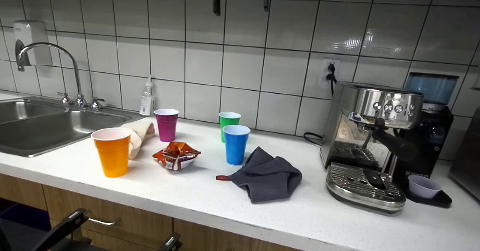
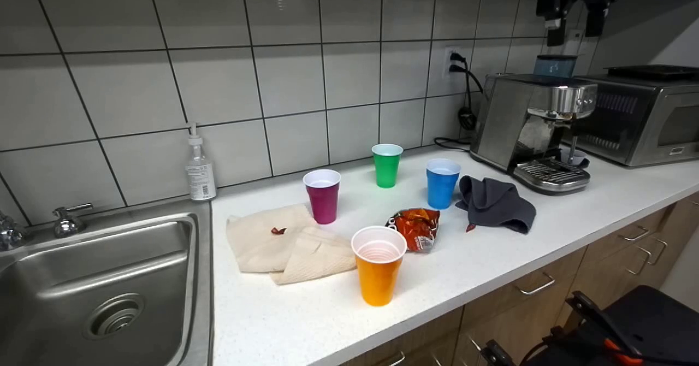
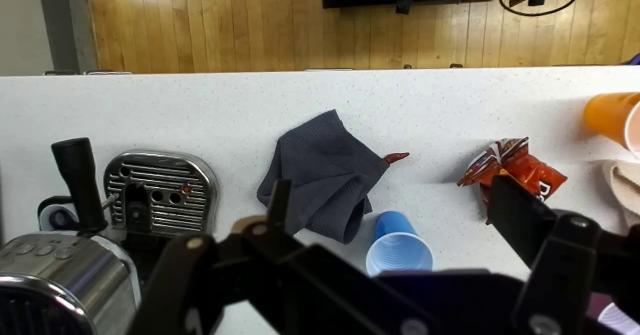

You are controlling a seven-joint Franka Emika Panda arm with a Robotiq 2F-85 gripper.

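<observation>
Wrist view, read as a clock face around the hand (image 3: 389,197), twelve at the top: released, spread wide, hanging high over the tabletop (image 3: 200,100)! Between nine and ten, below it, sprawls the rumpled grey cloth (image 3: 327,160), with a red tag (image 3: 396,158) too small to read. At three, the crumpled red snack bag (image 3: 525,170), and yes, a white letter D shows, the hand covering part of the bag! Farther out, in an exterior view, the labelled soap bottle (image 2: 201,177) carries print too fine to make out; the lettering on the black grinder (image 1: 437,146) is a blur.

Containers now! Blue cup (image 3: 400,252) at six, upright, just beside the grey cloth, pale ribbed inside on show. Orange cup (image 3: 607,117) between two and three; purple cup (image 3: 620,317) at four, partly hidden by the hand. In both exterior views a green cup (image 2: 386,168) stands near the tiled wall (image 2: 295,76).

Around them: the espresso machine (image 3: 100,260) just below nine, its handle (image 3: 77,182) jutting towards twelve; a beige cloth (image 3: 625,185) at three, past the bag. And at eight in an exterior view, the steel sink (image 2: 205,300)!
</observation>
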